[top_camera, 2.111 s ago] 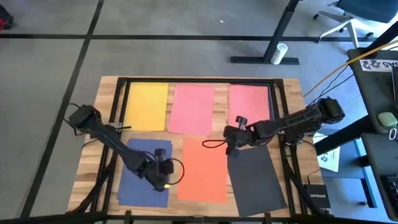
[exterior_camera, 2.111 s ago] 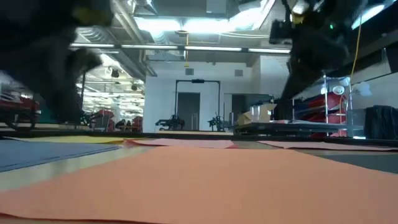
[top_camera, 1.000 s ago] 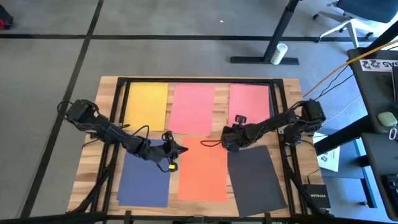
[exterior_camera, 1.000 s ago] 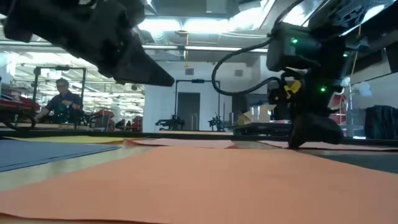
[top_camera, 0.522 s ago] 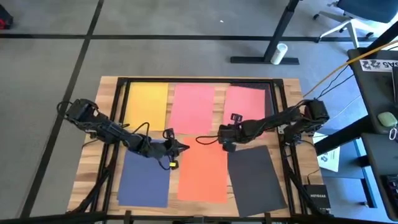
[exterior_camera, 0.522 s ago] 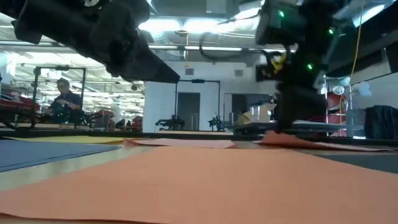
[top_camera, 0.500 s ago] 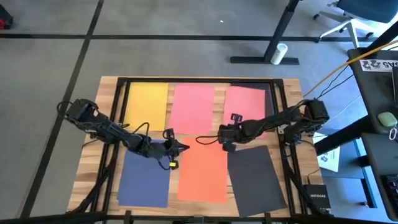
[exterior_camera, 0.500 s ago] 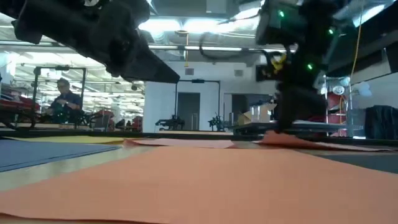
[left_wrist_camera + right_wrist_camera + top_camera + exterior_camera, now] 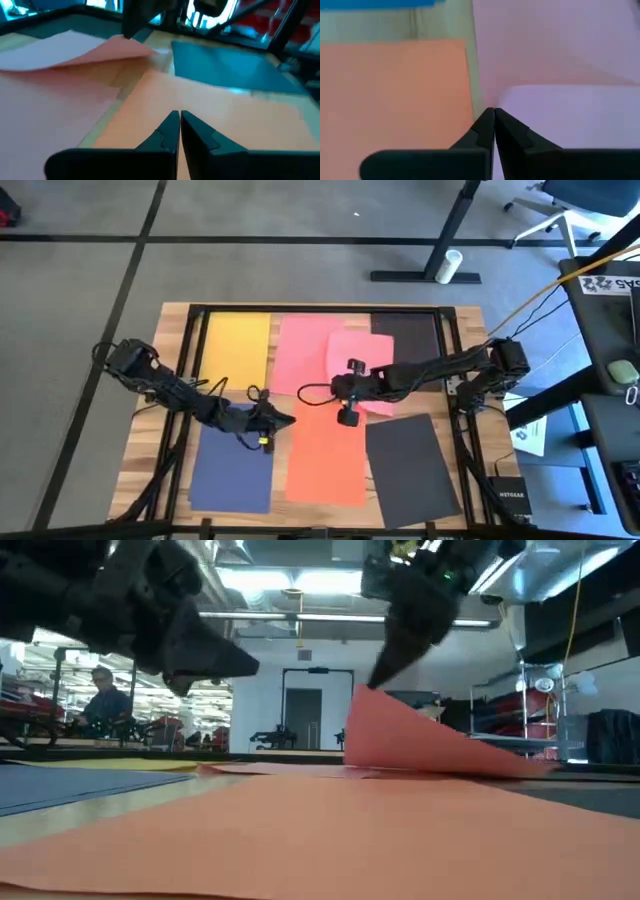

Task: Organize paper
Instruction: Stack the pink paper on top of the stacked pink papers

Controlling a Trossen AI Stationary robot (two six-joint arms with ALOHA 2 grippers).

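Coloured paper lies flat on the wooden table: a yellow sheet [image 9: 236, 350] and a pink sheet [image 9: 302, 352] at the far side, and a navy sheet [image 9: 233, 468], an orange sheet [image 9: 326, 458] and a black sheet [image 9: 410, 465] at the near side. A second pink sheet [image 9: 375, 375] lies askew, overlapping the first, with my right gripper [image 9: 338, 390] shut on it. Another dark sheet [image 9: 405, 328] shows at the far right. My left gripper [image 9: 290, 418] is shut and hovers over the orange sheet's far left corner. My right gripper pinches the second pink sheet's near left corner [image 9: 512, 100] between its two fingers, one layer. The fingers slant down from the table's right side. That corner [image 9: 358, 692] is raised, and the sheet slopes down from it to the table [image 9: 500, 768].
A black frame [image 9: 300, 308] runs along the table's far edge and down both sides. Bare wood shows in the gaps between sheets. A person sits far off in the room behind the table [image 9: 100, 700].
My right gripper has gone toward the table's left edge and up with the pink sheet's corner. The sheet has slid left, turned askew and come partly over the middle pink sheet, baring a dark sheet at the far right. My left gripper has drawn back slightly toward the left.
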